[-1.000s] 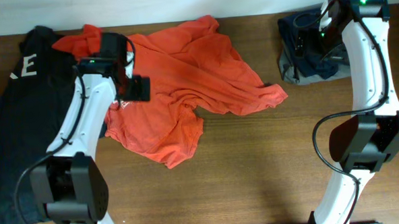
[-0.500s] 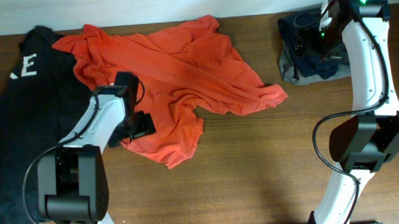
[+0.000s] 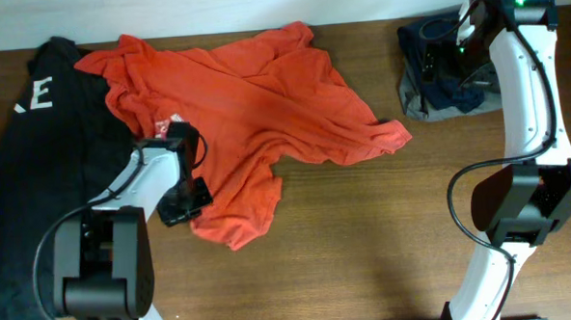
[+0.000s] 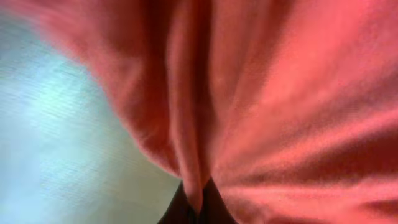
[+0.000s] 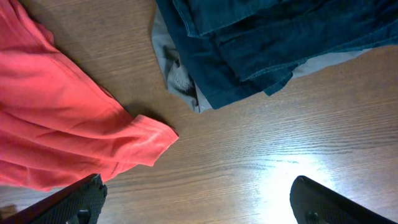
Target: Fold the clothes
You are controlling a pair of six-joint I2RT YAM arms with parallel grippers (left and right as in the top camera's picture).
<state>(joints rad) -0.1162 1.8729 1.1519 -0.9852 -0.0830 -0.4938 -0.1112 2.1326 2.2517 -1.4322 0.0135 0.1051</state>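
The orange-red T-shirt (image 3: 264, 103) lies crumpled across the back middle of the table, with a scrap of white lettering (image 3: 168, 120) showing near its left side. My left gripper (image 3: 183, 198) sits at the shirt's lower left edge and is shut on a fold of it. In the left wrist view that fold of shirt (image 4: 193, 155) fills the frame and runs down between the dark fingers (image 4: 180, 211). My right gripper (image 5: 199, 202) hangs open at the back right, above bare wood, with one sleeve tip of the shirt (image 5: 143, 140) to its left.
A black garment with a white letter (image 3: 34, 142) covers the left end of the table. A pile of folded dark blue jeans on grey cloth (image 3: 436, 67) lies at the back right, under the right arm. Brown wood table (image 3: 385, 233) shows in front.
My left gripper came down from the shirt's upper left to its lower left edge and shut on the fabric. The shirt's lower flap shifted slightly. The right arm stayed still.
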